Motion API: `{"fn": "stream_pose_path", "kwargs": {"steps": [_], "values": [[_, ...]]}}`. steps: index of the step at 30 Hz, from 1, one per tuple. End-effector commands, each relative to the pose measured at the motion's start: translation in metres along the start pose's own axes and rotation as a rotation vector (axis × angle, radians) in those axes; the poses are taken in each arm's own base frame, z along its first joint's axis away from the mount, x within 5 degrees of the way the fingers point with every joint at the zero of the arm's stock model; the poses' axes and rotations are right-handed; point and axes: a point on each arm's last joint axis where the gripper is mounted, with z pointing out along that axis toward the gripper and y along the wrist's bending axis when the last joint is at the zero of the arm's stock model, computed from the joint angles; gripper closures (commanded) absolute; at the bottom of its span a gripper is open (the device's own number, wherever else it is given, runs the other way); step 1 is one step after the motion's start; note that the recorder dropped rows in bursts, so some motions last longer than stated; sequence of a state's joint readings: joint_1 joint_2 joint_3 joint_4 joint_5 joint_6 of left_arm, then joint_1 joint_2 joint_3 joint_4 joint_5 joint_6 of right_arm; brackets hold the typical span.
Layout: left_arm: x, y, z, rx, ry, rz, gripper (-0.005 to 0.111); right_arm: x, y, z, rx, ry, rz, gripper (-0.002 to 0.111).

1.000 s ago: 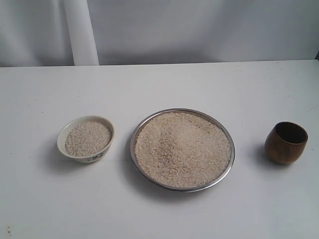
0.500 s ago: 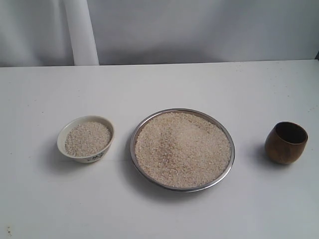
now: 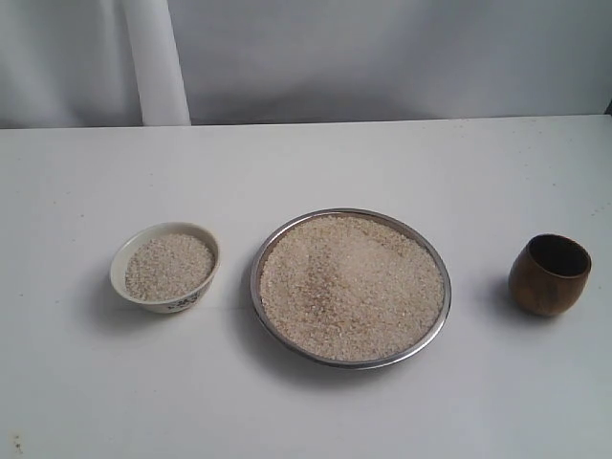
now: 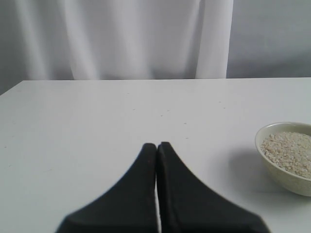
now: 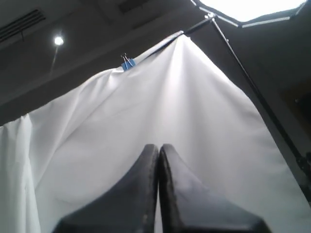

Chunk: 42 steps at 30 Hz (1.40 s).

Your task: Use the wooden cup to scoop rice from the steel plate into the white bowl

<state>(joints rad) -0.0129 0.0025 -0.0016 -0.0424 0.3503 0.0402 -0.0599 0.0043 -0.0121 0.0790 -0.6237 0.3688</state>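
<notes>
The steel plate (image 3: 438, 330) lies at the table's middle, heaped with rice (image 3: 351, 287). Left of it stands the white bowl (image 3: 122, 259), also filled with rice (image 3: 169, 266); the left wrist view shows the same bowl (image 4: 272, 167). The wooden cup (image 3: 548, 275) stands upright and alone to the plate's right. Neither arm appears in the exterior view. My left gripper (image 4: 156, 144) is shut and empty, low over the table, off to the side of the bowl. My right gripper (image 5: 159, 145) is shut and empty, pointing up at the backdrop cloth.
A white curtain (image 3: 382, 57) hangs behind the table's far edge. In the right wrist view a dark pole (image 5: 252, 92) and a blue clip (image 5: 128, 63) hold the cloth up.
</notes>
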Motion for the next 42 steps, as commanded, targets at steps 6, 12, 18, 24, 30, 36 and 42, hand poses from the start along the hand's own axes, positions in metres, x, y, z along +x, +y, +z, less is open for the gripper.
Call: {"fn": "stream_pose_path", "kwargs": {"steps": [6, 12, 18, 24, 30, 36, 42], "values": [[0.0, 0.0, 0.0, 0.002, -0.007, -0.003, 0.107, -0.031, 0.02, 0.056, 0.054, 0.275, -0.251, 0.108], [0.0, 0.0, 0.0, 0.002, -0.007, -0.003, 0.107, -0.034, 0.026, 0.1, 0.081, 0.551, -0.381, 0.07], [0.0, 0.0, 0.0, 0.002, -0.007, -0.003, 0.107, -0.017, 0.02, 0.131, 0.091, 0.651, -0.418, 0.006], [0.0, 0.0, 0.0, 0.002, -0.007, -0.003, 0.107, -0.001, 0.014, 0.143, 0.084, 0.675, -0.459, 0.003], [0.0, 0.0, 0.0, 0.002, -0.007, -0.003, 0.107, 0.0, 0.013, 0.147, 0.077, 0.641, -0.468, 0.003], [0.0, 0.0, 0.0, 0.002, -0.007, -0.003, 0.107, 0.046, -0.01, 0.131, 0.115, 0.675, -0.43, 0.003], [0.0, 0.0, 0.0, 0.002, -0.007, -0.003, 0.107, 0.087, -0.029, 0.104, 0.111, 0.694, -0.428, 0.003]]}}
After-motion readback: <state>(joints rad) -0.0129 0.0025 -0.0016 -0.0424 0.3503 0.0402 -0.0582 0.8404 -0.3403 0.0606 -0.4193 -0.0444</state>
